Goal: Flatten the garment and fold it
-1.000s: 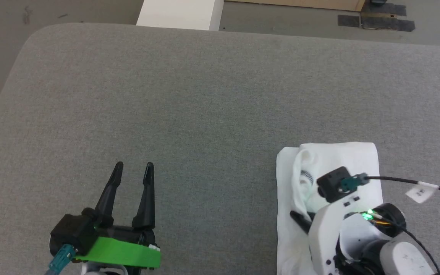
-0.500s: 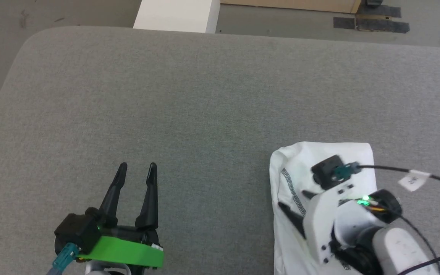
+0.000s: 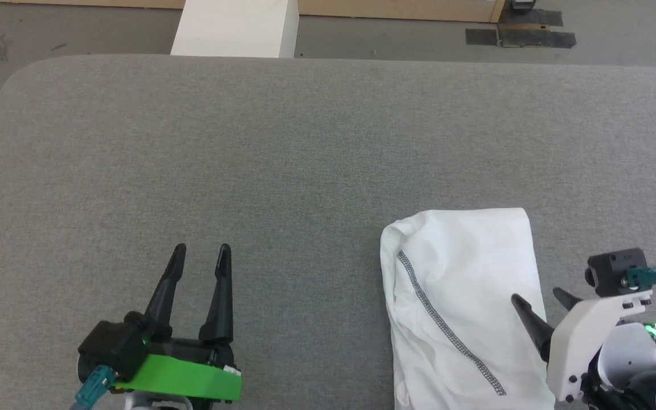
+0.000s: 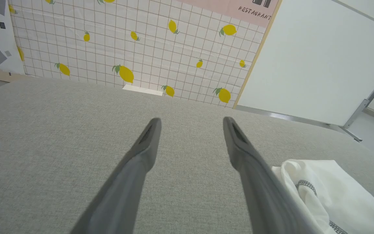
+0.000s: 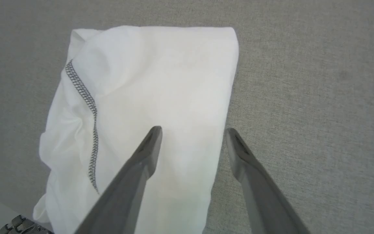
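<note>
The garment [image 3: 459, 307] is a white shirt folded into a narrow rectangle at the table's near right, a grey-speckled seam running diagonally across it; its near end runs past the picture's bottom edge. The right wrist view has the garment [image 5: 148, 107] spread under the fingers, and the left wrist view catches the garment [image 4: 330, 191] at its lower right. My right gripper [image 3: 538, 297] hovers open over the cloth's right edge, nothing between its fingers. My left gripper [image 3: 200, 250] rests open over bare table at the near left, well apart from the shirt.
A grey fabric-covered table [image 3: 282, 148] carries everything, with rounded far corners. Beyond its far edge stands a rigid white box [image 3: 231, 28] on the floor, with dark tape patches [image 3: 519, 37] to the right. A lemon-print wall [image 4: 135, 48] and a white panel [image 4: 317, 61] rise behind.
My right gripper has let go of the cloth and pulled back to the right edge, now open. The shirt's raised fold has dropped flat. The head camera has shifted; the left gripper has stayed put.
</note>
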Motion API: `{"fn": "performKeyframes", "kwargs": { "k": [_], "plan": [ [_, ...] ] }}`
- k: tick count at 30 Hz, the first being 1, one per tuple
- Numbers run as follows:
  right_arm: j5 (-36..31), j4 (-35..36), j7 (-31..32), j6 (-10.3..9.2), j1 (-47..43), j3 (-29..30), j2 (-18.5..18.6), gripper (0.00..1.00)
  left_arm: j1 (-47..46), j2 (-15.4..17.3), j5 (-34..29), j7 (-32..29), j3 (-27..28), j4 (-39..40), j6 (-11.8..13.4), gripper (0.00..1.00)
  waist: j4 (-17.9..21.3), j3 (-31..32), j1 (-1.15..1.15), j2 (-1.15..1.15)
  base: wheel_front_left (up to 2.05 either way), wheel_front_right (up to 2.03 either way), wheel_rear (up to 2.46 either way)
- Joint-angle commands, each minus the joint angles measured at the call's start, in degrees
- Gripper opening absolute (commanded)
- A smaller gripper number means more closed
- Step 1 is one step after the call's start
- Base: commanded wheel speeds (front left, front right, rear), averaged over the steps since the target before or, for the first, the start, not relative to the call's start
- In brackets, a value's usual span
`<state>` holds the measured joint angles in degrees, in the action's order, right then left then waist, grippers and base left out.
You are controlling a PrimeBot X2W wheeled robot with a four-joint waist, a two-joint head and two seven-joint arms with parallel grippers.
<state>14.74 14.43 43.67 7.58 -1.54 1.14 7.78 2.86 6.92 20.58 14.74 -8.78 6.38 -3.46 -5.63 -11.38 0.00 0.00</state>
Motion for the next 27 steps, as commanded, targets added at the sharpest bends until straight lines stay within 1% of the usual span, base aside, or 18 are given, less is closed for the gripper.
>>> {"fn": "performKeyframes", "kwargs": {
  "k": [1,6,11,12,13,14,19,22,27],
  "plan": [
    [-0.4,-1.0,-0.8,-0.09,-0.6,0.6,-0.8,1.00,0.1,0.0,-0.2,0.3,-0.2,0.2,-0.1,1.00,0.0,-0.2,0.00,0.00,0.00,0.00,0.00],
    [-1.9,-6.2,-3.1,-0.09,-1.0,3.2,-2.3,1.00,-0.4,0.4,-0.3,0.0,-0.5,0.4,-0.1,1.00,-0.6,-0.6,0.00,0.00,0.00,0.00,0.00],
    [-0.6,-11.8,-5.3,-0.09,0.0,4.6,-3.9,1.00,-0.5,1.0,-0.5,-0.3,-0.7,0.8,0.0,1.00,-1.4,-0.6,0.00,0.00,0.00,0.00,0.00],
    [0.0,-12.7,-5.8,-0.09,0.2,4.3,-4.1,0.74,-0.5,1.0,-0.5,-0.4,-0.8,0.9,0.0,1.00,-1.5,-0.6,0.00,0.00,0.00,0.00,0.00],
    [0.8,-13.9,-6.3,-0.09,0.5,4.5,-4.2,0.33,-0.5,1.1,-0.5,-0.5,-0.8,0.9,0.1,1.00,-1.5,-0.4,0.00,0.00,0.00,0.00,0.00],
    [1.4,-14.8,-6.8,-0.09,0.8,4.4,-4.4,0.00,-0.5,1.1,-0.5,-0.5,-0.8,1.0,0.2,1.00,-1.6,-0.3,0.00,0.00,0.00,0.00,0.00],
    [2.6,-17.5,-9.8,-0.09,1.9,4.5,-4.7,0.00,0.3,1.4,-0.5,-0.8,-0.7,1.6,0.7,1.00,-0.9,0.7,0.00,0.00,0.00,0.00,0.00],
    [2.6,-17.8,-11.7,-0.09,3.1,5.3,-4.7,0.00,0.8,1.7,-0.5,-0.9,-0.5,2.5,1.2,1.00,0.8,1.2,0.00,0.00,0.00,0.00,0.00],
    [2.2,-17.7,-12.1,-0.09,5.9,5.4,-3.9,0.00,1.3,2.2,-0.4,-1.3,-0.3,3.5,1.5,1.00,4.5,1.0,0.00,0.00,0.00,0.00,0.00]
  ]
}}
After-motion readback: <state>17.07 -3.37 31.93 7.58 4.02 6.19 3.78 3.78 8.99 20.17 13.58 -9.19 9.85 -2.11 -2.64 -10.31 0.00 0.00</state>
